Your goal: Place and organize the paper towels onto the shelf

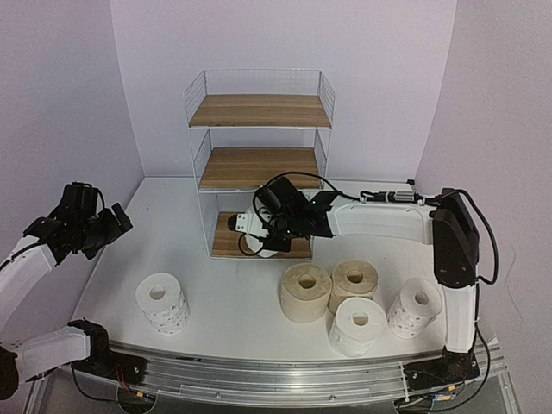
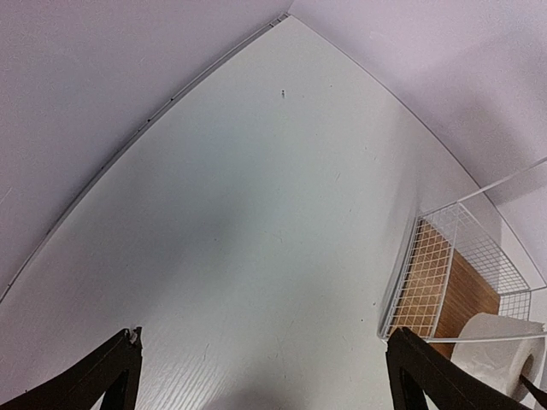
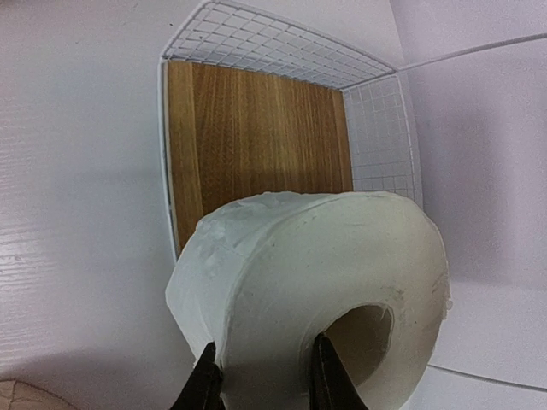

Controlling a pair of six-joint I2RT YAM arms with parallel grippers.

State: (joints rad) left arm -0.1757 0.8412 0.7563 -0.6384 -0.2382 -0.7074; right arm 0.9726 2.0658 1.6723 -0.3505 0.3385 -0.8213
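The shelf (image 1: 259, 112) stands at the back centre of the table, a white wire rack with three wood boards. My right gripper (image 3: 265, 384) is shut on a plain white toilet paper roll (image 3: 308, 282), one finger inside the core and one outside the wall. It holds the roll (image 1: 245, 226) at the front of the lowest board (image 3: 256, 128). Several rolls stand on the table: a dotted one (image 1: 162, 302) at the left, two beige (image 1: 305, 291) (image 1: 354, 281), a white one (image 1: 358, 326) and a dotted one (image 1: 414, 308). My left gripper (image 1: 82, 220) hangs open at the far left, holding nothing.
In the left wrist view the open gripper (image 2: 269, 380) faces bare white table, with the shelf's lower corner (image 2: 444, 282) and the held roll (image 2: 500, 350) at the right. Purple walls close in the back and both sides. The right arm (image 1: 388, 220) stretches across above the standing rolls.
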